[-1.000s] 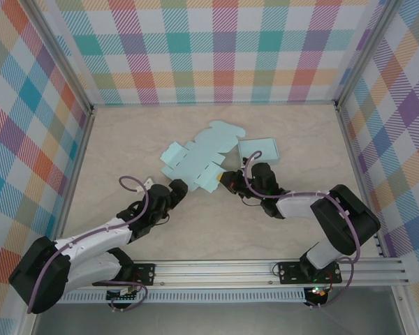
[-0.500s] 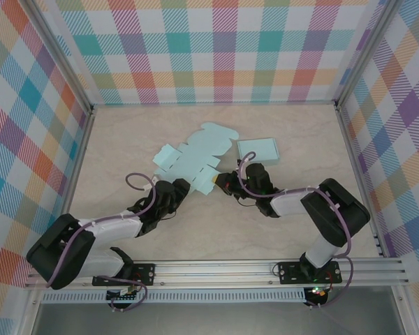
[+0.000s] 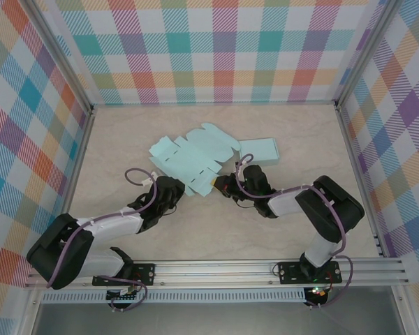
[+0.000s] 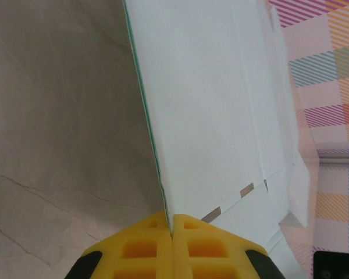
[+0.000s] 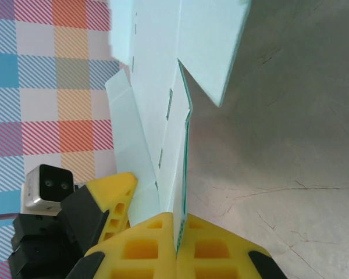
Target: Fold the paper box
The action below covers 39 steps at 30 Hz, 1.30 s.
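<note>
**A:** What's on the left?

**B:** Left of centre in the overhead view, the left gripper (image 3: 176, 188) lies low over the tabletop (image 3: 265, 230). Its jaws are pinched together on the near left edge of the paper box (image 3: 192, 159). In its wrist view the yellow fingers (image 4: 142, 247) meet on that thin edge, and the sheet runs up the frame.

**A:** And the box itself?

**B:** It is unfolded, a pale blue sheet with flaps, spread slantwise in the middle of the tabletop.

**A:** The right side?

**B:** The right gripper (image 3: 222, 184) sits at the sheet's near right edge, clamped on it too. Its wrist view shows the yellow fingers (image 5: 212, 247) closed on the paper. Further right, a pale blue rectangle (image 3: 260, 148) lies against the sheet. From above I cannot tell whether it is a separate piece.
</note>
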Motion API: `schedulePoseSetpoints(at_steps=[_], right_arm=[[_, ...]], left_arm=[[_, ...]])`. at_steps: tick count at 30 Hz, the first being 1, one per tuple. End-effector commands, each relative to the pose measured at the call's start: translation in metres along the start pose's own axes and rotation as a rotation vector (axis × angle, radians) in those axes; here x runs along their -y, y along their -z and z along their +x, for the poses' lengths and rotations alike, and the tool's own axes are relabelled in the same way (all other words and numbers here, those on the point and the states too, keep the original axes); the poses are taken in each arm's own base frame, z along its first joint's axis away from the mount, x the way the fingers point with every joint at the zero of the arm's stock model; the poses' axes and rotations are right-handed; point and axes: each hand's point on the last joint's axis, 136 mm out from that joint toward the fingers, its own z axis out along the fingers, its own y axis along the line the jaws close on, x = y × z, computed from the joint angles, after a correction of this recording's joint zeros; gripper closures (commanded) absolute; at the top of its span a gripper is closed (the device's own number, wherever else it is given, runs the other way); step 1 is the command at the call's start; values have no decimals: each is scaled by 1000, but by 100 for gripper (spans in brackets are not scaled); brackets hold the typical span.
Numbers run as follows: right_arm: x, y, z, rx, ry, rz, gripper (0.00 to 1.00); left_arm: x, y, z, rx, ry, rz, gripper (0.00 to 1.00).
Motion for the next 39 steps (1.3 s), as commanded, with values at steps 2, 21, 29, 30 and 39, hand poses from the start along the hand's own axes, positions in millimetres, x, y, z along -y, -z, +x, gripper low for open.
schedulePoseSetpoints(at_steps=[2, 21, 29, 30, 39], right_arm=[[-17, -3, 3, -31, 38, -63, 94], [-56, 109, -20, 140, 645, 257, 21], [-129, 176, -29, 316, 999, 186, 11], [-135, 182, -30, 337, 1021, 183, 10], [-176, 224, -28, 449, 1163, 122, 11]], left_arm=[[7, 6, -14, 40, -149, -55, 100], [104, 110, -39, -54, -1164, 83, 100], [148, 166, -43, -11, -1485, 256, 100], [152, 170, -44, 1, -1518, 271, 100], [181, 215, -44, 3, -1767, 397, 100]])
